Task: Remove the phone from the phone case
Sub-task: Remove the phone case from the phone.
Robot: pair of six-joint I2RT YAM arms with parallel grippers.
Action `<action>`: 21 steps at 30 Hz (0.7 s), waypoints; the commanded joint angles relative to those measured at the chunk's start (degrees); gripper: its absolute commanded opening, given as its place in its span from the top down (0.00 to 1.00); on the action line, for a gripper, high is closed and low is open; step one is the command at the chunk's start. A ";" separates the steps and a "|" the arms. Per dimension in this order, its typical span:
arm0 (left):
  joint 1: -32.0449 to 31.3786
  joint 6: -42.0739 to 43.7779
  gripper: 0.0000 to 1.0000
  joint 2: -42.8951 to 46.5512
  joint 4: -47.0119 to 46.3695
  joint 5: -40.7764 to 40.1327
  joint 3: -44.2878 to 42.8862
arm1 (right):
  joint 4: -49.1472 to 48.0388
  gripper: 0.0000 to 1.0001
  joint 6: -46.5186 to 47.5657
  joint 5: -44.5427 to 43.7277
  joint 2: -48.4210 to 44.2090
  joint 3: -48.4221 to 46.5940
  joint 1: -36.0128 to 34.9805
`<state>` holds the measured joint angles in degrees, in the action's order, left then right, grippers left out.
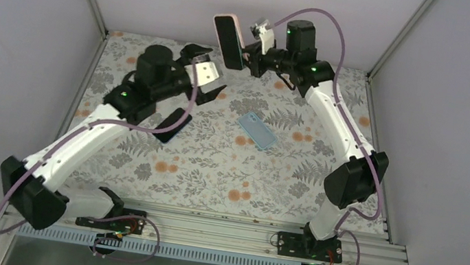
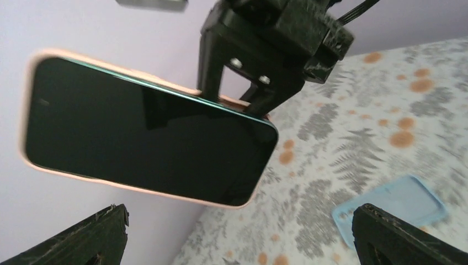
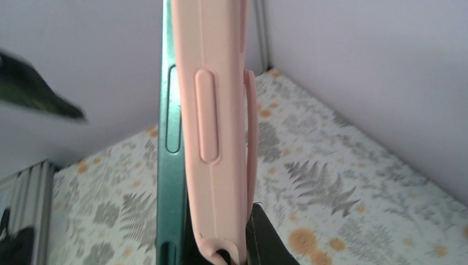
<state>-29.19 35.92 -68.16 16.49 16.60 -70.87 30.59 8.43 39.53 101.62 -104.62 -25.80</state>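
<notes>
The right gripper [image 1: 251, 57] is clamped on a long side of the cased phone [image 1: 230, 42], near one end, and holds it up in the air over the far side of the table [image 1: 213, 171]. The phone sits in a pink case [image 3: 215, 110]; from the right wrist, its green edge shows alongside the case wall. The left gripper [image 1: 202, 72] is just beside the phone with its fingers wide apart, touching nothing. A blue case [image 1: 257, 132] lies flat on the flowered table, well below.
</notes>
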 commanded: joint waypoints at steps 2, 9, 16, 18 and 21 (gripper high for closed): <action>-4.69 -4.13 0.00 -6.08 -21.15 -15.96 1.87 | -7.13 0.97 -7.82 -6.80 0.45 -4.97 -0.27; -5.41 -7.31 0.00 -14.42 -27.40 -15.43 -3.48 | -7.71 0.97 -8.02 -9.15 -0.93 -4.78 -0.52; -5.61 -10.26 0.00 -19.08 -30.26 -15.57 -6.90 | -8.15 0.97 -7.58 -9.51 -2.70 -3.09 -0.53; -5.74 -10.54 0.00 -20.31 -29.39 -15.99 -8.41 | -8.22 0.97 -7.62 -9.22 -2.76 -2.88 -0.54; -5.79 -10.91 0.00 -20.89 -30.41 -17.54 -8.72 | -8.81 0.96 -7.69 -9.01 -3.18 -1.96 -0.56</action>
<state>-34.72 27.18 -88.62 -10.72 1.52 -77.32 26.28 1.78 30.13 101.82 -107.72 -25.85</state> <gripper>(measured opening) 0.997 0.069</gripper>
